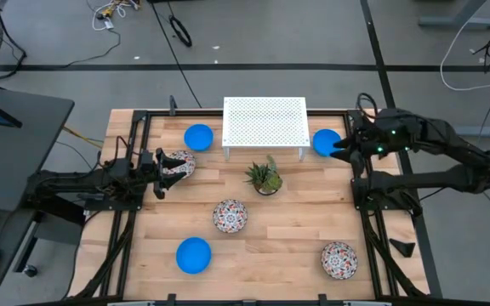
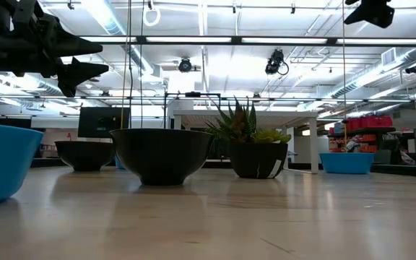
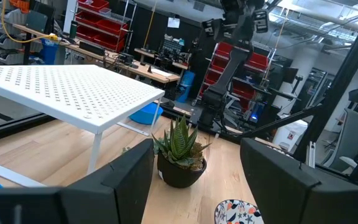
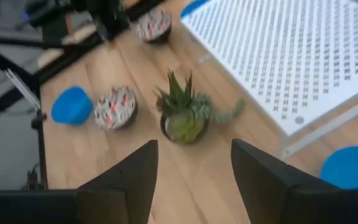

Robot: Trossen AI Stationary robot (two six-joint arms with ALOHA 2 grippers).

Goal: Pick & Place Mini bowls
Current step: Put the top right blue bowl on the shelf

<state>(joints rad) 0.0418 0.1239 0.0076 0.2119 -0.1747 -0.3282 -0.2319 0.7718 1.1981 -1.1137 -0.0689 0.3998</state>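
Six mini bowls stand on their bases on the wooden table. The blue ones are at the far left [image 1: 198,136], far right [image 1: 326,142] and near left [image 1: 193,255]. The patterned ones are at the left [image 1: 181,163], centre [image 1: 230,215] and near right [image 1: 339,259]. My left gripper [image 1: 163,170] is open and raised, over the left patterned bowl; its wrist view [image 3: 196,149] shows nothing between the fingers. My right gripper [image 1: 338,149] is open and raised beside the far-right blue bowl [image 4: 350,165], holding nothing [image 4: 194,149].
A potted green plant [image 1: 264,177] stands mid-table, just near of a white perforated rack [image 1: 264,123] on legs at the far edge. Dark frame rails run along the table's left [image 1: 134,170] and right [image 1: 360,195] sides. Bare wood lies between the near bowls.
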